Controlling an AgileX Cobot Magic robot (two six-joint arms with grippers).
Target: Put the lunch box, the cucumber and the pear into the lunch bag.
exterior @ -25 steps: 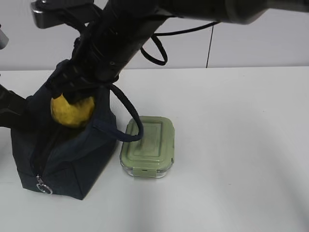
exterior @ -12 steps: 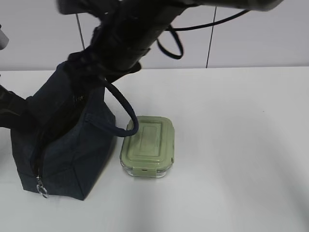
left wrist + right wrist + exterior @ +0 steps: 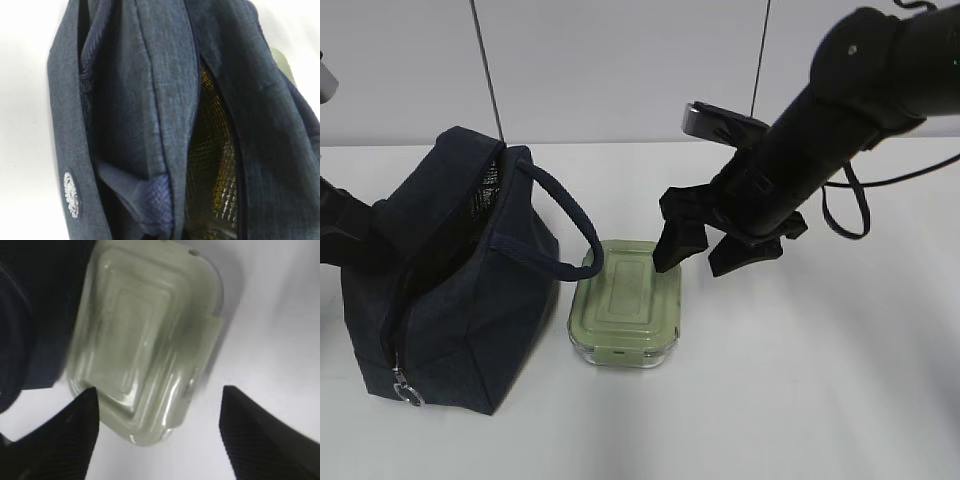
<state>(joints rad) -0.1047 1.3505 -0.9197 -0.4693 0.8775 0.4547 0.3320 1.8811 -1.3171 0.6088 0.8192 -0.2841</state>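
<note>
Hovering above the lunch box, the right gripper has jaws apart; left jaws unseen beside the lunch bag.

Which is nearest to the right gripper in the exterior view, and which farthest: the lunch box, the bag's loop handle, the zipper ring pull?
From the right gripper:
1. Lunch box, just left of and below the jaws.
2. Loop handle, farther left, on the lunch bag.
3. Zipper ring pull, far left, at the bag's bottom corner.

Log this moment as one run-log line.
right pincer: open, above lunch box | lunch box: on table beside lunch bag | pear: not visible
</note>
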